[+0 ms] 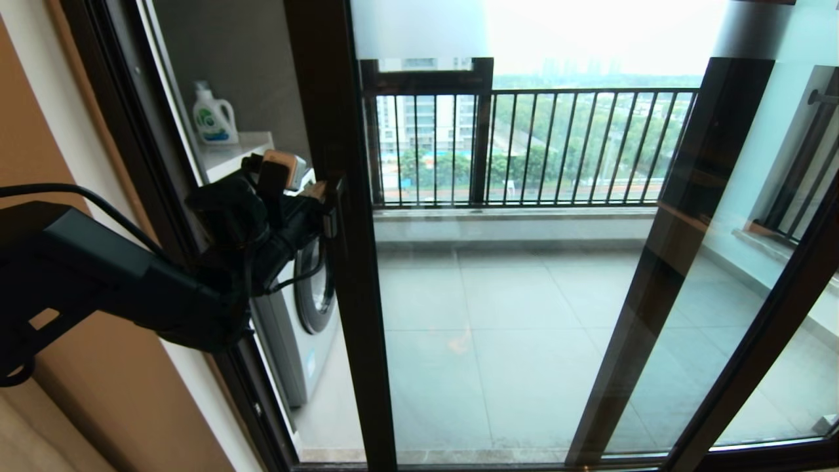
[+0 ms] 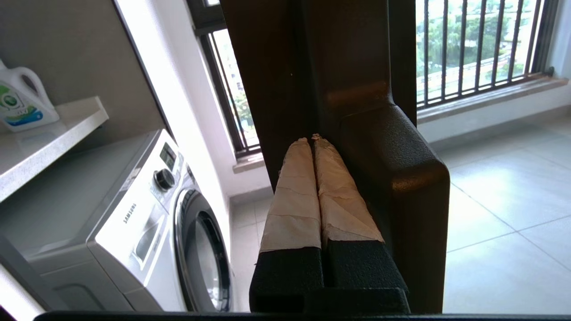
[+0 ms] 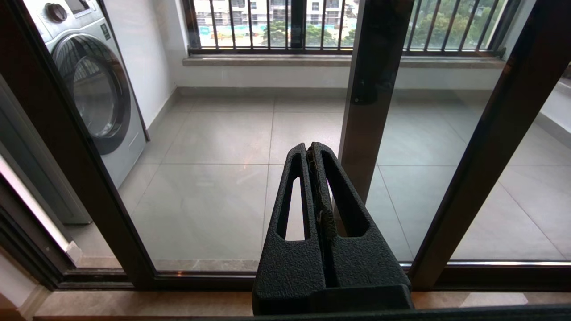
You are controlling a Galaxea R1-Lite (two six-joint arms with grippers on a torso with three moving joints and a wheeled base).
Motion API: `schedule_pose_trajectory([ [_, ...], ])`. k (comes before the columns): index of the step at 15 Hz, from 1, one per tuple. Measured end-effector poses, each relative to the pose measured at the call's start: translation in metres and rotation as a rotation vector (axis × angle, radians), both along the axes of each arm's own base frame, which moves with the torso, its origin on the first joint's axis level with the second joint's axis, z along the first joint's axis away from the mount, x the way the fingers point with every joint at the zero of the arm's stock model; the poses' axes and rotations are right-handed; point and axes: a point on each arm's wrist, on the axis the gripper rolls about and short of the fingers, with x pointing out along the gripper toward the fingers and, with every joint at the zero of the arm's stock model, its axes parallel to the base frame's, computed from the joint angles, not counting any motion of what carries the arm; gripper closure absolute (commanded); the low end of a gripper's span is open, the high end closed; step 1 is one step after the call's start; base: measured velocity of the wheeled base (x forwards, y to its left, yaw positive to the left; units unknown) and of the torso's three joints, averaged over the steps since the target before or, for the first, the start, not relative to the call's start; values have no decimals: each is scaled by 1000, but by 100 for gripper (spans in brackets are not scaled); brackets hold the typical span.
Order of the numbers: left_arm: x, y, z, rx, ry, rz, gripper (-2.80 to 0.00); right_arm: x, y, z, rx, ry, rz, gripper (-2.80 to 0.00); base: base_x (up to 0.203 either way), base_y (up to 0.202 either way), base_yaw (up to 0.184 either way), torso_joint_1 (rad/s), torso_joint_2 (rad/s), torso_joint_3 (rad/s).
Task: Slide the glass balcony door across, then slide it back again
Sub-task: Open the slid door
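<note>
The glass balcony door [image 1: 357,314] stands with its dark left stile a little right of the wall frame, leaving a narrow gap. Its frosted strip [image 1: 419,29] runs along the top. My left gripper [image 1: 319,191] is at the black bar handle [image 1: 332,213]. In the left wrist view the taped fingers [image 2: 294,191] are pressed together, tips [image 2: 311,140] against the stile [image 2: 312,67], tucked beside the handle [image 2: 401,187]. Nothing is held between them. My right gripper [image 3: 311,147] is shut and empty, low before the door glass [image 3: 214,187]; the head view does not show it.
A washing machine [image 1: 308,308] and a shelf with a detergent bottle [image 1: 213,118] stand on the balcony behind the gap. A second dark-framed panel's stile [image 1: 682,229] shows through the glass. The railing [image 1: 557,144] closes the far side. The floor track [image 3: 200,281] runs below.
</note>
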Motion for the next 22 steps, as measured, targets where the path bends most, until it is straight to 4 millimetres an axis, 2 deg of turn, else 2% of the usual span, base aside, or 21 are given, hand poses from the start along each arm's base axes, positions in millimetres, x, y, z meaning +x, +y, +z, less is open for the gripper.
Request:
schedule_pose_trajectory([
  [22, -8, -76, 1, 7, 33, -94, 0, 0, 0, 0, 0, 0, 0, 0, 0, 0, 0, 0, 0, 0],
])
